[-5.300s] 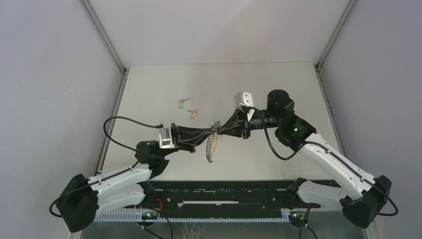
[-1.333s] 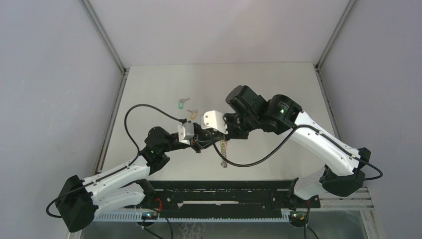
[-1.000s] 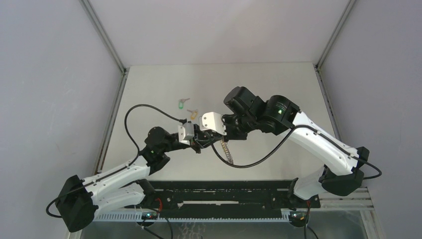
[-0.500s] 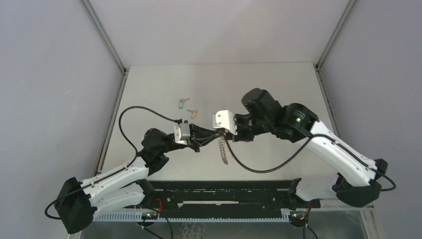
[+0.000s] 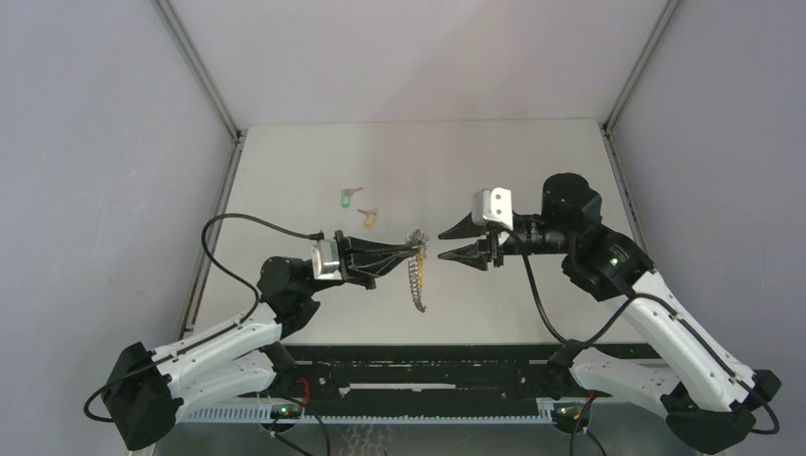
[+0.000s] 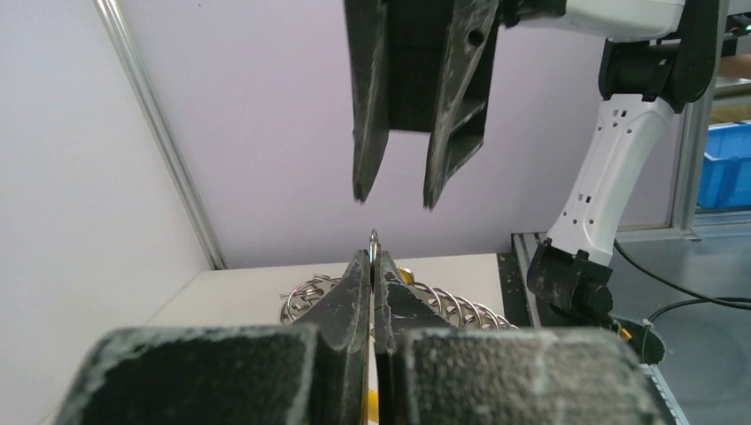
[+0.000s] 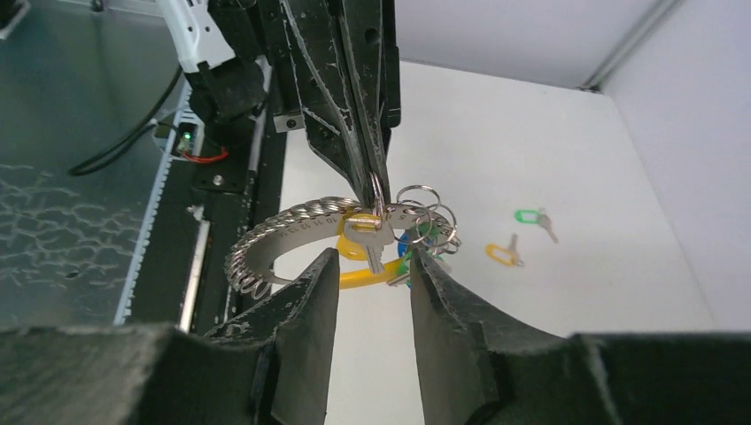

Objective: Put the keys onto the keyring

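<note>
Above the middle of the table [image 5: 494, 161], found the keyring [image 5: 415, 280] dangling from the left gripper [image 5: 419, 249], clamped tight on one small wire loop at its top. Facing it tip to tip, just apart on the right: right gripper [image 5: 443, 244], jaws partly spread, holding nothing. Reckon the left arm nearest that pinched loop; long axis of the ring hanging downward. Noted ribbed silvery arc, thin split rings, smooth yellow and blue plastic tags. Spotted green key [image 5: 348, 199] and orange key [image 5: 369, 218] flat on the table, close together, beyond and a little left of both claws.
</note>
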